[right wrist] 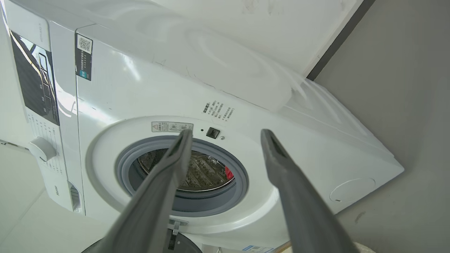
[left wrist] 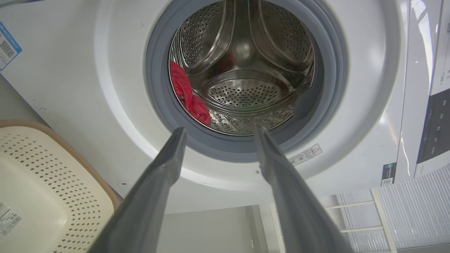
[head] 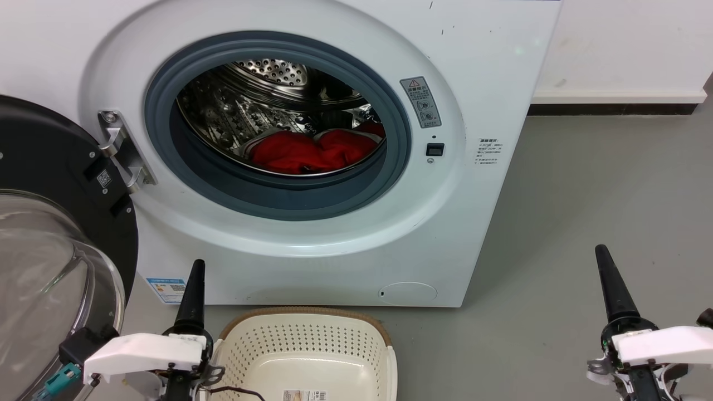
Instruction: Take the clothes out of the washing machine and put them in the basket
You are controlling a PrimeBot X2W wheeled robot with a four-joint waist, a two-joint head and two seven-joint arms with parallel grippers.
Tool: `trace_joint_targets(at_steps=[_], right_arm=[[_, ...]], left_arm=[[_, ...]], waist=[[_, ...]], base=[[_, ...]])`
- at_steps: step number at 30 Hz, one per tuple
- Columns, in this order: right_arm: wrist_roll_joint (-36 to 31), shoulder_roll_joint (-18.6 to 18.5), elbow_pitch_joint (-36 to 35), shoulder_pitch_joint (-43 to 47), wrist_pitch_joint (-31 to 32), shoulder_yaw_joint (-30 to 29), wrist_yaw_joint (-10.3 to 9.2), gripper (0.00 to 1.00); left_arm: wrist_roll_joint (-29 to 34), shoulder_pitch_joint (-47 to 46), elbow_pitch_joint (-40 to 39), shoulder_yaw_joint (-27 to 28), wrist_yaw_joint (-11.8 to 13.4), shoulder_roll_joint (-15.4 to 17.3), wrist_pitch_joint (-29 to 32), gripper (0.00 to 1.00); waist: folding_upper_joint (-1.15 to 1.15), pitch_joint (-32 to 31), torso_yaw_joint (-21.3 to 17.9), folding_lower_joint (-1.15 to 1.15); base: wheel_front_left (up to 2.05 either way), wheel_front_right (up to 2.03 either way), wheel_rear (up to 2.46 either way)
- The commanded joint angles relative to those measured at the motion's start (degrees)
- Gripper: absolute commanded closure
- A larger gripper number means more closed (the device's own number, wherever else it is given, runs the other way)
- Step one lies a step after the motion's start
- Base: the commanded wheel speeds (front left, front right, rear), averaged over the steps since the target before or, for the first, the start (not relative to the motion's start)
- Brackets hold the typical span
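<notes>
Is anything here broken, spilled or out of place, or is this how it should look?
Nothing stands out. The door of the washing machine hangs open, the clothes lie bunched in its drum, the basket sits upright below. A few dark specks mark the machine's front.

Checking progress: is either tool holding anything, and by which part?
Nothing: left tool and right tool are open and empty; clothes lie in the washing machine.

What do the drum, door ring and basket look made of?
Drum: shiny perforated metal, likely steel, mirror-like reflections. Door ring: matte grey, probably rubber. Basket: smooth cream plastic with punched holes; brown rim looks woven, perhaps moulded.
</notes>
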Motion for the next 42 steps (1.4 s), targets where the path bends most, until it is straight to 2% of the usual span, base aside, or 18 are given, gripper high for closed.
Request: trace_joint_targets(at_steps=[1,7,13,42], right_arm=[[-2.65,-0.03,-1.74,-0.34,-0.52,0.3,0.0,0.0],[-11.4,-0.03,-3.95,0.27,-1.9,1.0,0.0,0.0],[-18.24,-0.02,-5.52,0.84,-3.18,1.65,0.0,0.0],[-41.76,0.01,-10.06,3.63,-8.39,3.1,0.0,0.0]], left_arm=[[2.26,-0.29,-1.53,-0.36,0.47,0.11,-0.53,0.0],[9.29,0.02,-2.9,-1.81,2.6,0.11,-1.88,0.0],[15.18,0.44,-4.09,-2.87,3.65,0.12,-3.15,0.0],[36.85,2.87,-6.85,-5.56,7.21,0.14,-8.32,0.0]], waist=[[0.0,0.03,-0.01,0.0],[0.0,0.22,-0.03,0.0],[0.0,0.38,-0.03,-0.01],[0.0,0.66,-0.42,-0.01]], base=[[0.0,0.0,0.0],[0.0,0.0,0.0],[0.0,0.0,0.0],[0.0,0.0,0.0]])
